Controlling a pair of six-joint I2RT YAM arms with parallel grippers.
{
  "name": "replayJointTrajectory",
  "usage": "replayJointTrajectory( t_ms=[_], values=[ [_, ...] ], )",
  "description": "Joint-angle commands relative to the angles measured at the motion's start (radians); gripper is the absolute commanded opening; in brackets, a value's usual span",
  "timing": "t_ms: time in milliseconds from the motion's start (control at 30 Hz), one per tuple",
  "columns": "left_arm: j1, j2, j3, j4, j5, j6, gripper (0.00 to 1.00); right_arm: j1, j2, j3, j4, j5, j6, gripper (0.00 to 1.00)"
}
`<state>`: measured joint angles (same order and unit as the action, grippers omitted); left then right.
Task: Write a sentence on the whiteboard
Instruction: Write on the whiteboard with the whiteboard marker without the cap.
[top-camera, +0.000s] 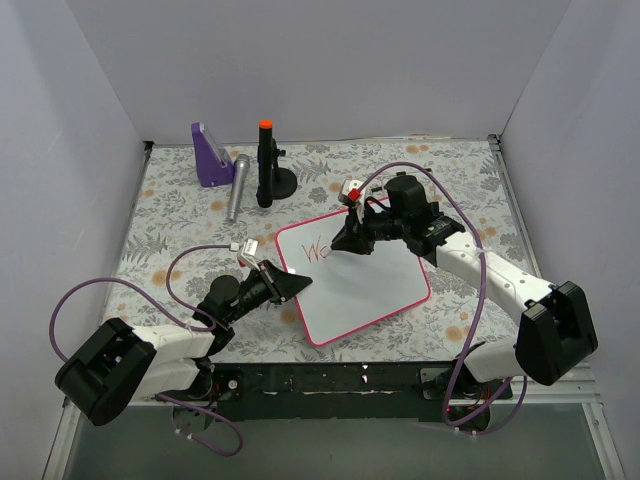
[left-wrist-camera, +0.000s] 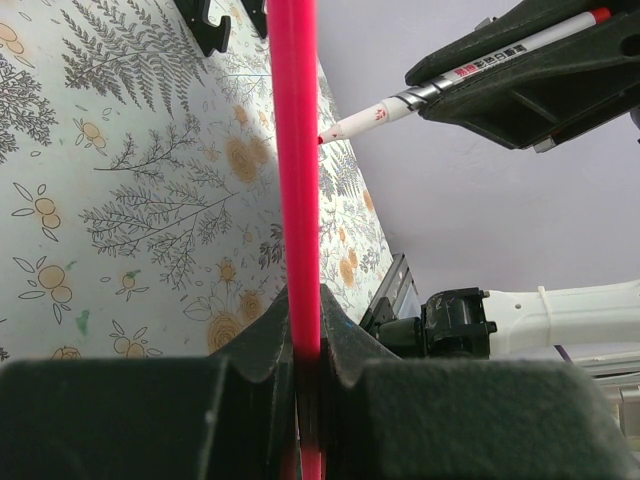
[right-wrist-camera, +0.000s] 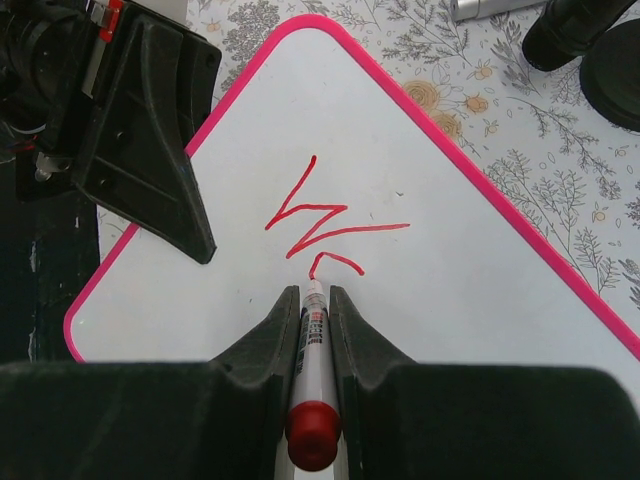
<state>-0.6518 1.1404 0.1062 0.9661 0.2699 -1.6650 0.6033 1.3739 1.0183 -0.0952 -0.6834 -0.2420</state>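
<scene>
Top view, whiteboard (top-camera: 360, 290): we see it held up above the floral cloth (top-camera: 170, 235) by the left gripper, turned corner-wise, between the two grippers.
Top view, sentence (top-camera: 316, 249): red marks sit close to the whiteboard's far-left corner; from here they are too small to read with certainty.
Top view, left gripper (top-camera: 298, 285): it meets the whiteboard's left edge, jaws closed over the pink frame.
Top view, right gripper (top-camera: 345, 240): it hangs over the whiteboard's far part, just beside the red marks, carrying the marker (top-camera: 351, 196).
Top view, other things: beyond the whiteboard's far-left corner, well apart from it, stand a purple stand (top-camera: 210, 155), a silver cylinder (top-camera: 237, 187) and a black holder (top-camera: 266, 170) with an orange tip.
Left wrist view, frame: the whiteboard's pink frame runs edge-on up the middle, pinched between the two fingers (left-wrist-camera: 350, 345).
Left wrist view, marker: its tip points at the whiteboard's face. The barrel carries red print, which we cannot read.
Right wrist view, sentence: we read a red "W" followed by a short hooked stroke.
Right wrist view, right gripper: the jaws clamp the marker's barrel, red cap toward the camera, tip at the hooked stroke's end. The barrel print is too small to read.
</scene>
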Motion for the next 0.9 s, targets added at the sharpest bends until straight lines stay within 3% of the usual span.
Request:
replayJointTrajectory(
  t_ms=[0,867],
  values=[
    [-0.006,-0.045,0.023,0.115,0.015,0.031,0.00,-0.011,-0.006,0.034,-0.015,0.044,-0.025,0.01],
    [-0.006,-0.033,0.027,0.118,0.022,0.033,0.00,-0.031,0.030,0.078,0.005,0.015,-0.013,0.01]
  ],
)
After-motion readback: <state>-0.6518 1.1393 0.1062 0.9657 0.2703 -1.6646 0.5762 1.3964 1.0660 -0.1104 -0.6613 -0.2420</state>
